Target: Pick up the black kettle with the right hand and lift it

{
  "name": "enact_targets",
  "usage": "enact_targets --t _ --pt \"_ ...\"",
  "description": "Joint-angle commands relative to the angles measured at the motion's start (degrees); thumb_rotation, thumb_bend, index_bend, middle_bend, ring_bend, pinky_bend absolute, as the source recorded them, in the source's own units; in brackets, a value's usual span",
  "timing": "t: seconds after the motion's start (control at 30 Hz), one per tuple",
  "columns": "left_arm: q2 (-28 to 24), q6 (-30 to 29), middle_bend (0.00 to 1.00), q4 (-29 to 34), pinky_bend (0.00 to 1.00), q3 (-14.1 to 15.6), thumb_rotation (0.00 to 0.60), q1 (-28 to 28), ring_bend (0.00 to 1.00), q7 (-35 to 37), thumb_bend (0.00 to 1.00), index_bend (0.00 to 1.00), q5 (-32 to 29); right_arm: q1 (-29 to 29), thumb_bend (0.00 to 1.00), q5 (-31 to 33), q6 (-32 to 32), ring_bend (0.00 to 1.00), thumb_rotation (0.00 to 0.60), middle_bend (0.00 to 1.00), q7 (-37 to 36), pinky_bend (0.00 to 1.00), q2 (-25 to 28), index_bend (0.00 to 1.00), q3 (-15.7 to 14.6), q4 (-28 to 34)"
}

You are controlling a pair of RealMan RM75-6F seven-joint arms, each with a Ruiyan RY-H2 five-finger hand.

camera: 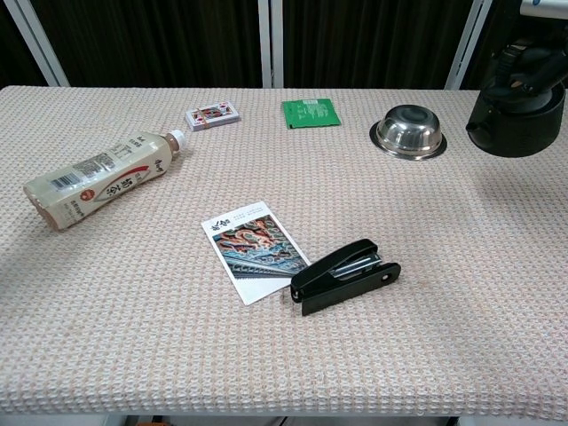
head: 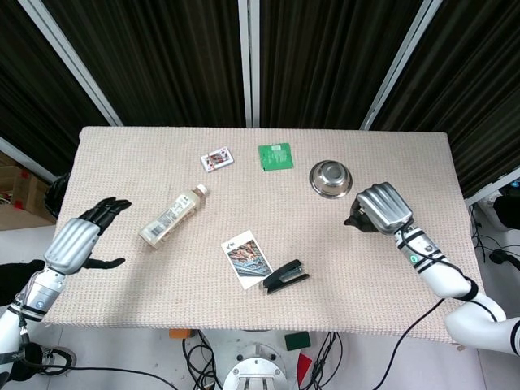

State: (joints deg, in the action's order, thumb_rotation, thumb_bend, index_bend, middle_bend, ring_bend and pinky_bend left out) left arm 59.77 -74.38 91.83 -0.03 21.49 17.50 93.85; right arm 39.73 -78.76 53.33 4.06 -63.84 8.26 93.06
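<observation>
The black kettle (camera: 515,122) hangs in the air at the right of the chest view, clear of the table. My right hand (head: 383,207) grips it from above, and in the head view the hand covers all but the kettle's dark spout side (head: 353,219). In the chest view the right hand's fingers (camera: 525,64) wrap the handle at the top edge. My left hand (head: 77,240) hovers at the table's left edge, fingers spread, holding nothing.
On the beige woven table (head: 341,268) lie a steel bowl (head: 330,177), a green packet (head: 275,155), a card deck (head: 217,158), a toppled drink bottle (head: 169,217), a picture card (head: 245,257) and a black stapler (head: 284,276).
</observation>
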Motion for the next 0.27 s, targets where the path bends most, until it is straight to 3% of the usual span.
enact_targets --t 0.03,0.27 --pt "0.0 -0.1 0.10 -0.1 0.26 0.0 0.600 0.0 0.07 0.1 0.06 0.10 0.0 0.3 0.35 0.4 -0.3 1.00 0.600 1.00 0.6 0.63 -0.5 1.00 0.2 -0.3" --pt "0.0 -0.3 0.10 -0.4 0.26 0.1 0.600 -0.2 0.07 0.4 0.06 0.10 0.0 0.5 0.35 1.0 -0.7 1.00 0.600 1.00 1.2 0.63 -1.3 1.00 0.1 -0.9"
